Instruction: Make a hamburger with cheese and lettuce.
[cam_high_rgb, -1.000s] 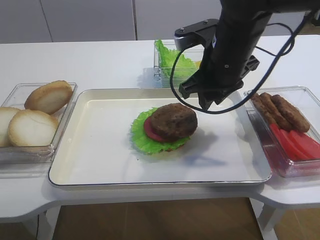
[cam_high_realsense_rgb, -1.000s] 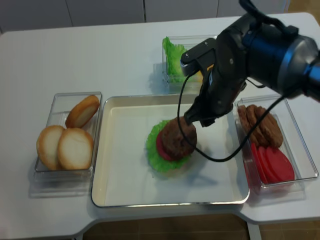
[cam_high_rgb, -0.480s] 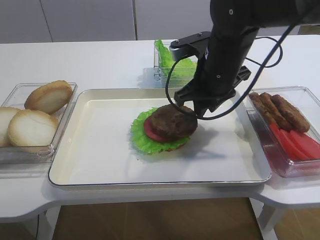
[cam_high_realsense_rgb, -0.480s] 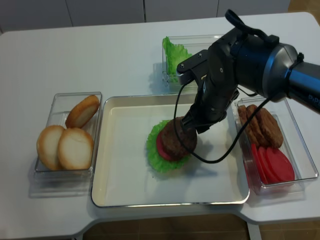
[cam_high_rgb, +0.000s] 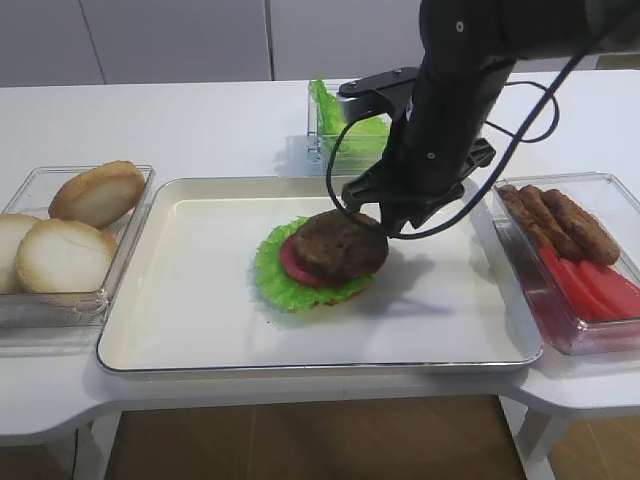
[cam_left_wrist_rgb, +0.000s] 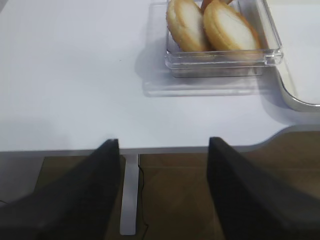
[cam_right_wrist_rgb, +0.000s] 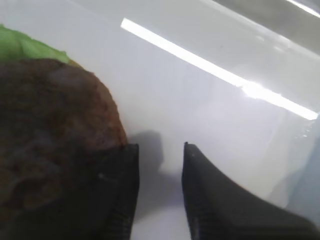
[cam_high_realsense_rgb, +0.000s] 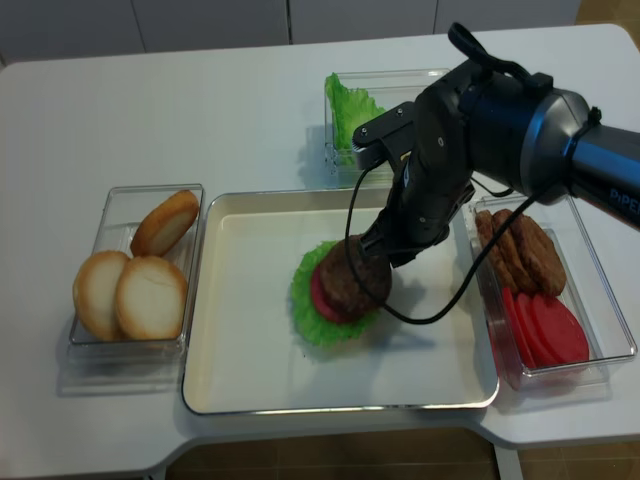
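Two black fingers of the right gripper (cam_right_wrist_rgb: 159, 150) stand parted with bare white tray between them; the left one presses against the rim of the brown patty (cam_right_wrist_rgb: 50, 130), and nothing is clamped between them. The hamburger (cam_high_rgb: 325, 256) sits near the middle of the cream tray (cam_high_rgb: 200, 320): patty on top, a red tomato slice (cam_high_rgb: 293, 262) showing beneath its left edge, frilly lettuce (cam_high_rgb: 275, 282) spreading round the base. The left gripper (cam_left_wrist_rgb: 162, 150) hangs over the table's front edge, its fingers wide apart and holding nothing. Bun halves (cam_high_rgb: 68, 255) fill a clear box left of the tray; more patties (cam_high_rgb: 560, 222) and tomato slices (cam_high_rgb: 595, 285) lie in a clear box on its right, and lettuce leaves (cam_high_realsense_rgb: 350, 112) stand in a box behind.
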